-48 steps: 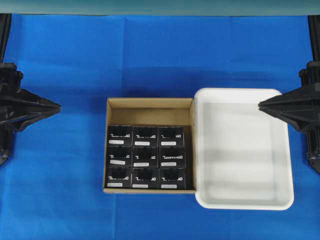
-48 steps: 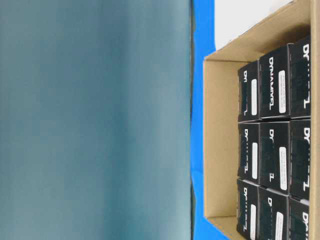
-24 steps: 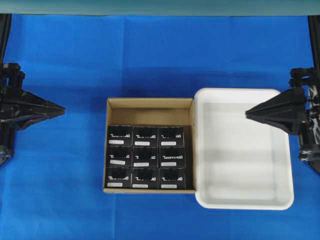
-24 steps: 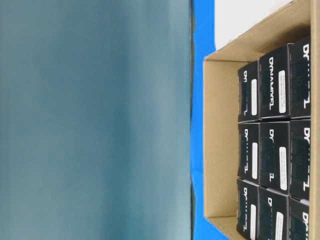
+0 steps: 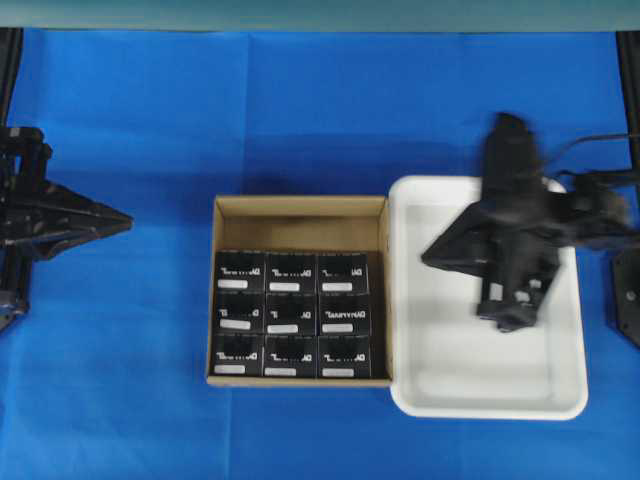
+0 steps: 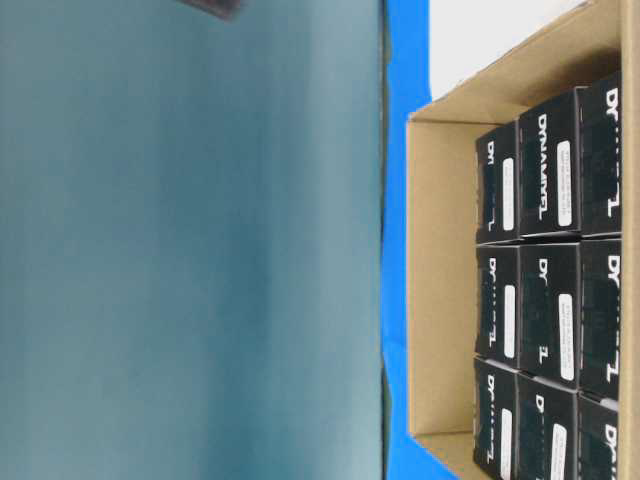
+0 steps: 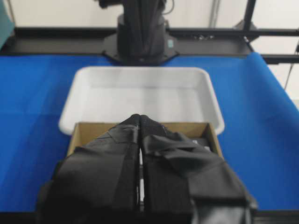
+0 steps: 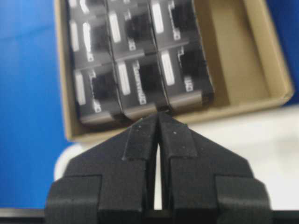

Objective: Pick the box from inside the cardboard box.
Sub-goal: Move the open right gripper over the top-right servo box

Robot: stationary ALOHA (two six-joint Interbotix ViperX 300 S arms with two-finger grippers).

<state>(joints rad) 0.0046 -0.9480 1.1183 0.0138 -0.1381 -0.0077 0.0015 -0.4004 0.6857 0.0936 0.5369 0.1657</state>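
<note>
The brown cardboard box (image 5: 300, 209) sits at the table's middle, holding several small black boxes (image 5: 291, 322) in a three-by-three grid with a bare strip along its far wall. The same black boxes (image 8: 140, 84) (image 6: 548, 325) fill the right wrist and table-level views. My right gripper (image 5: 426, 257) hangs over the white tray, tips pointing at the cardboard box's right wall, shut and holding nothing (image 8: 158, 115). My left gripper (image 5: 128, 217) stays at the far left, shut and empty (image 7: 140, 116), well away from the carton.
A white plastic tray (image 5: 487, 404) lies against the cardboard box's right side, with nothing in it. Blue cloth (image 5: 300, 110) covers the table all around. The right arm's black base (image 7: 140, 37) stands beyond the tray in the left wrist view.
My right arm has swung in from the right edge to over the tray, its tip moving left toward the carton. The left gripper crept slightly right. The boxes have not moved.
</note>
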